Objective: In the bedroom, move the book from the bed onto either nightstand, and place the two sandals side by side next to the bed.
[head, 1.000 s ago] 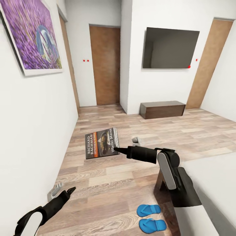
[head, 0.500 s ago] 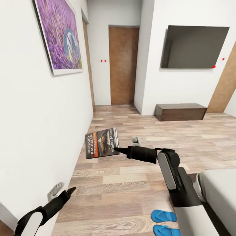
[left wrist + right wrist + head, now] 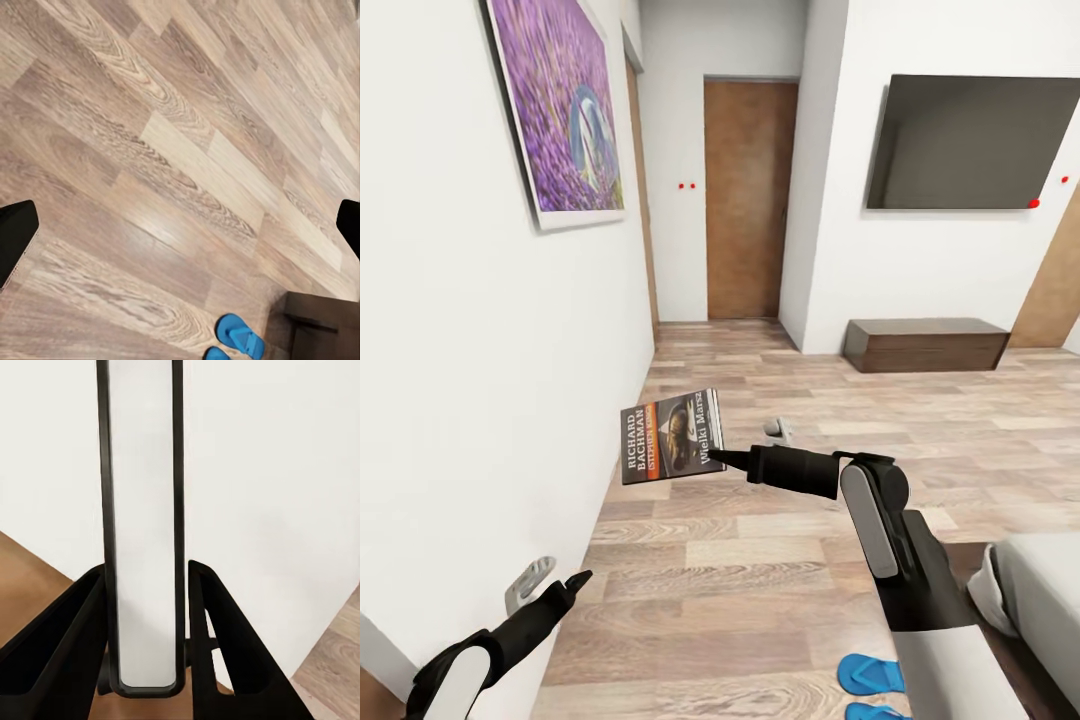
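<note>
The book [image 3: 672,436] is pinched by one edge in the right gripper [image 3: 718,459] — its cover is best kept level — while the left gripper [image 3: 565,588], spread wide, holds nothing.

The 2 sandals [image 3: 872,676] sit at the bottom edge of the head view — the nearer one is cut off by that edge and both are partly covered by the right arm. In the left wrist view one sandal [image 3: 240,335] shows nearly whole, the other only as a sliver at the edge. The bed [image 3: 1050,590] is cropped at the lower right corner. The book [image 3: 671,436] shows its cover, but the small author lettering on the orange band is too fine to read. The TV [image 3: 975,142] is cut by the right edge.
</note>
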### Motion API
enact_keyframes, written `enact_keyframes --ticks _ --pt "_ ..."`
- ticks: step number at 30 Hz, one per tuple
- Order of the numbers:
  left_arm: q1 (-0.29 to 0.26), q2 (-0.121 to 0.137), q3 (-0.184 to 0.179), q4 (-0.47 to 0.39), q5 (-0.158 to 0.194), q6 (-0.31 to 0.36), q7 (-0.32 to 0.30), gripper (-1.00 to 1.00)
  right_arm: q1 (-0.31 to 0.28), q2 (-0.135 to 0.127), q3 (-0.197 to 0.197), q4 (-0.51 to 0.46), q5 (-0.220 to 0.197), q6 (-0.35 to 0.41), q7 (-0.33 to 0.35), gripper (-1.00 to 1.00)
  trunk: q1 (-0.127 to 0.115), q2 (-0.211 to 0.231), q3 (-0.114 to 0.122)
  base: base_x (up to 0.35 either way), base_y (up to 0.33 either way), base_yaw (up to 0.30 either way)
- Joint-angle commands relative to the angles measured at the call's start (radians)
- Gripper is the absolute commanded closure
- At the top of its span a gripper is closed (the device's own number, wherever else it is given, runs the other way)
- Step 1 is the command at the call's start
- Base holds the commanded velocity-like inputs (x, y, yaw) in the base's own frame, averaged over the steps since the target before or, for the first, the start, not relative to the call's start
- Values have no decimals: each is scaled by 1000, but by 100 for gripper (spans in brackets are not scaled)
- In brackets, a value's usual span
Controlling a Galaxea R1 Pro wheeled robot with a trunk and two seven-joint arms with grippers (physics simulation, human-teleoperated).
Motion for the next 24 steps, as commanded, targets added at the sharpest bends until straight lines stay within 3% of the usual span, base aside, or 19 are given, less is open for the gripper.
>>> enact_keyframes --ticks 1,13,24 --pt "-1 0 0 -1 10 4 8 -100 -1 1 -1 0 2 5 7 100 0 0 -1 205 188 6" --pt "-1 -1 -3 -3 11 4 8 -100 0 1 -2 0 1 5 8 100 0 0 -1 133 135 2" --pt "-4 1 -45 -2 10 4 9 -100 -1 0 -2 -1 0 5 8 100 0 0 -1 53 45 0"
